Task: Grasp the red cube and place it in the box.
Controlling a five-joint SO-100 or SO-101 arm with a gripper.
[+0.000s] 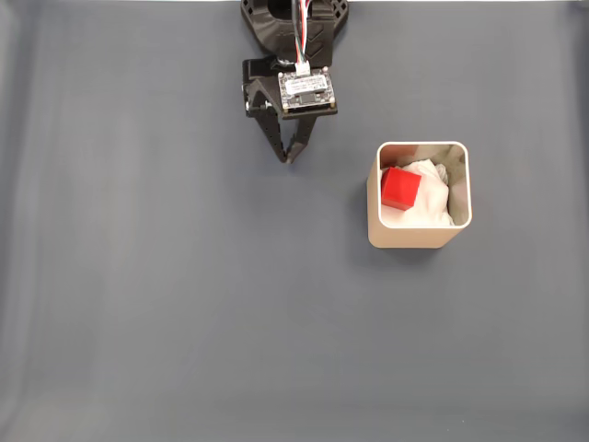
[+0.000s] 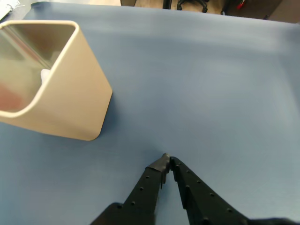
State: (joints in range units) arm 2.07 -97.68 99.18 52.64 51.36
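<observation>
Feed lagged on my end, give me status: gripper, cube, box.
Gripper shut, empty, away from the box. Red cube inside the box, on white paper. Nothing in the way.

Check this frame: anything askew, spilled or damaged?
Nothing stands out. The red cube sits inside the box on crumpled white paper, toward its left side in the fixed view. The box stands upright on the grey mat. The gripper is shut, apart from the box.
</observation>
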